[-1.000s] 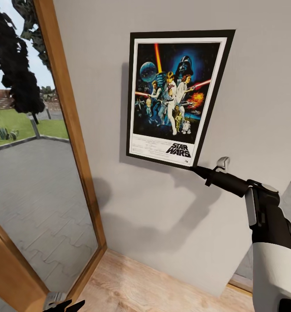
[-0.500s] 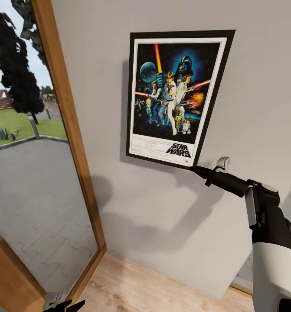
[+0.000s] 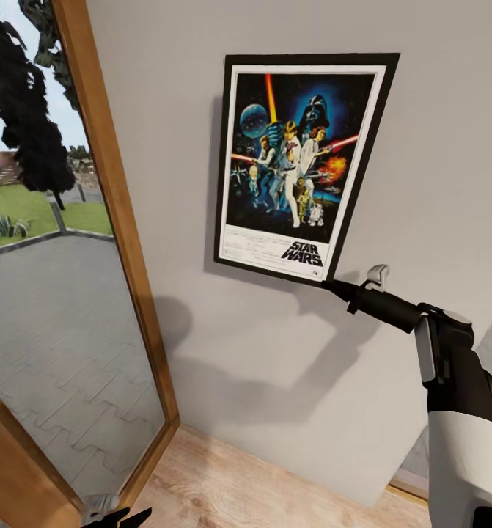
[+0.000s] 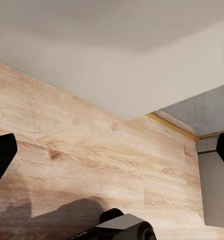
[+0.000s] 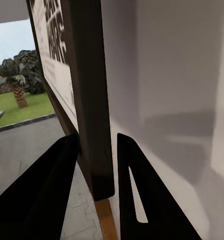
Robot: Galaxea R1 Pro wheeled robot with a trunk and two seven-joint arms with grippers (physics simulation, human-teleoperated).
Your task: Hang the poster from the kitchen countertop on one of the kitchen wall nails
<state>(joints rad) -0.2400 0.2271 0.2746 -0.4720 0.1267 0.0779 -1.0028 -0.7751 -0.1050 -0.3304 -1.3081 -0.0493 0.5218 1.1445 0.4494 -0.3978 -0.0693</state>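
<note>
Nearest the camera, the left gripper (image 3: 117, 515) hangs low over the wood-plank floor (image 4: 91, 150); in the left wrist view its dark fingertips (image 4: 1, 155) stand wide apart with nothing between them — idle, kept out of the working arm's way. The right arm reaches up and forward, and the right gripper (image 3: 332, 287) meets the poster (image 3: 298, 158) at its lower right corner. In the right wrist view the two black fingers (image 5: 41, 195) are clamped on the frame's edge, one on each side of it, the frame lying close to the grey wall (image 3: 436, 147). A corner grip probably leaves the top edge free to meet a wall nail, though none can be made out. The poster sits upright, high on the wall, beside the wood-framed glass door (image 3: 106, 183); whether it hangs by itself cannot be told. Against the picture half a second earlier, the poster's top lies marginally further right in the head view — as does the left gripper, though the camera seems to have stayed still.
</note>
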